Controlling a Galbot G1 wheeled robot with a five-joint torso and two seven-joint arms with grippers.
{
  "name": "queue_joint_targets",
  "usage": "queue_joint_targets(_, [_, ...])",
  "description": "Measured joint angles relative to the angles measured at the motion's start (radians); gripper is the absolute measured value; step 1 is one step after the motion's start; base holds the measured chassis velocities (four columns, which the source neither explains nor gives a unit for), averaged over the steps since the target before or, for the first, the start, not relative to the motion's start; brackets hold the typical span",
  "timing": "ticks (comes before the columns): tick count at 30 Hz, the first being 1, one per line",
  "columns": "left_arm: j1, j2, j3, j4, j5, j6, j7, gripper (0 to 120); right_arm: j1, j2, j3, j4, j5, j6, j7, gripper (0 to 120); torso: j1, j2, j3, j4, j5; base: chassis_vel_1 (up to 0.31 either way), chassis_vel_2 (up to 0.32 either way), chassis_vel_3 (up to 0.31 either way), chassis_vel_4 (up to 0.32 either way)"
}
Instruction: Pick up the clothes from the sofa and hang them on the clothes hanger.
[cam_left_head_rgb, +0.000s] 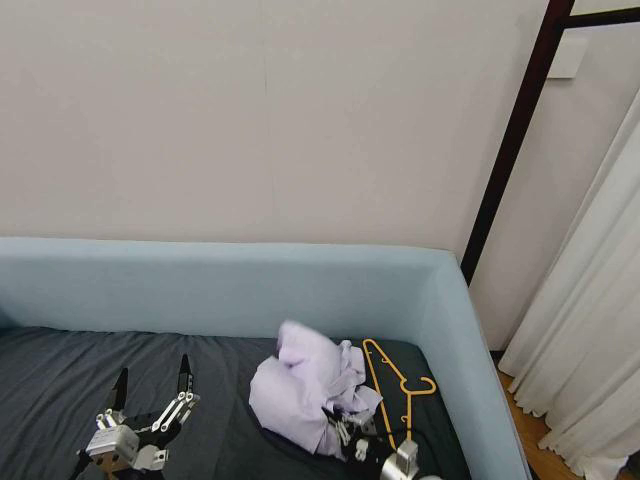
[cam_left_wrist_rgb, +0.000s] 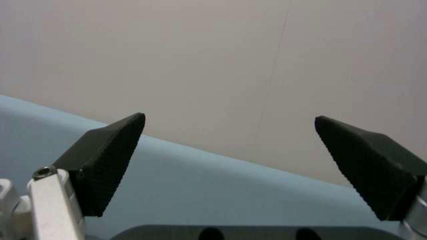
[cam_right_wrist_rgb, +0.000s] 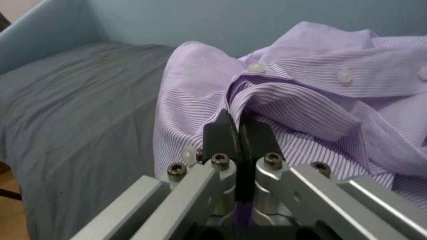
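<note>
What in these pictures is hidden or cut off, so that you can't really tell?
1. Head view: the lower end of the orange hanger, hidden behind the purple shirt and the right gripper.
2. Head view: the arm behind the open left gripper, cut off by the bottom edge.
3. Right wrist view: how much cloth is pinched, covered by the shut fingers.
4. Both views: the shirt's sleeves, lost in crumpled folds.

1. Dark brown wooden post (cam_left_head_rgb: 512, 140), leaning slightly, floor to ceiling.
2. Plain off-white plaster wall (cam_left_head_rgb: 250, 120), left of the post.
3. White pleated fabric curtain (cam_left_head_rgb: 590, 330), right of the post.
4. Light brown wooden floor (cam_left_head_rgb: 522, 420), near the post's foot.
</note>
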Motion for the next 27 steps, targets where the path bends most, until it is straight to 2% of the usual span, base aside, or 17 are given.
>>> queue_joint_targets(7, [0.007,-0.002,0.001,-0.002,0.0,-0.012,0.0,100,-0.035,0.01,-0.019,0.026,0.0,-0.011,0.026,0,0.0,0.0,0.0,0.0001,0.0001,0.0,0.0,0.0,0.0])
queue_joint_targets(10, [0.004,-0.003,-0.001,0.001,-0.001,-0.012,0.0,100,-0.046,0.004,-0.029,0.064,0.045,-0.013,0.025,1,0.0,0.0,0.0,0.0,0.0002,0.0,0.0,0.0,0.0])
queue_joint_targets(13, [-0.003,-0.002,-0.007,0.019,-0.001,-0.011,0.0,100,-0.06,-0.02,-0.041,0.161,0.138,-0.038,0.011,14,0.0,0.0,0.0,0.0,0.0001,0.0,0.0,0.0,0.0])
queue_joint_targets(14, [-0.003,-0.002,-0.007,0.019,-0.001,-0.011,0.0,100,-0.06,-0.02,-0.041,0.161,0.138,-0.038,0.011,14,0.0,0.0,0.0,0.0,0.0001,0.0,0.0,0.0,0.0])
queue_joint_targets(17, [-0.006,-0.007,-0.007,0.038,0.004,-0.001,0.001,100,-0.063,-0.062,-0.046,0.295,0.244,-0.085,0.055,29,0.0,0.0,0.0,0.0,0.0002,0.0,0.0,0.0,0.0])
queue_joint_targets(18, [-0.006,-0.007,-0.007,0.038,0.004,-0.001,0.001,100,-0.063,-0.062,-0.046,0.295,0.244,-0.085,0.055,29,0.0,0.0,0.0,0.0,0.0002,0.0,0.0,0.0,0.0])
queue_joint_targets(21, [-0.006,-0.009,-0.006,0.048,0.01,0.003,0.002,100,-0.064,-0.1,-0.025,0.383,0.337,-0.112,0.113,41,0.0,0.0,0.0,0.0001,0.0001,0.0,0.0,0.0,0.0])
queue_joint_targets(24, [-0.007,-0.009,-0.009,0.054,0.011,0.003,0.002,100,-0.073,-0.122,-0.004,0.412,0.338,-0.124,0.124,50,0.0,0.0,0.0,0.0001,0.0002,0.0,0.0,0.0,0.0])
queue_joint_targets(27, [-0.016,-0.008,-0.011,0.067,0.01,0.004,0.0,100,-0.107,-0.149,0.001,0.431,0.254,-0.176,0.21,65,0.0,0.0,0.0,-0.0002,0.0002,0.0,0.0,0.0,0.0])
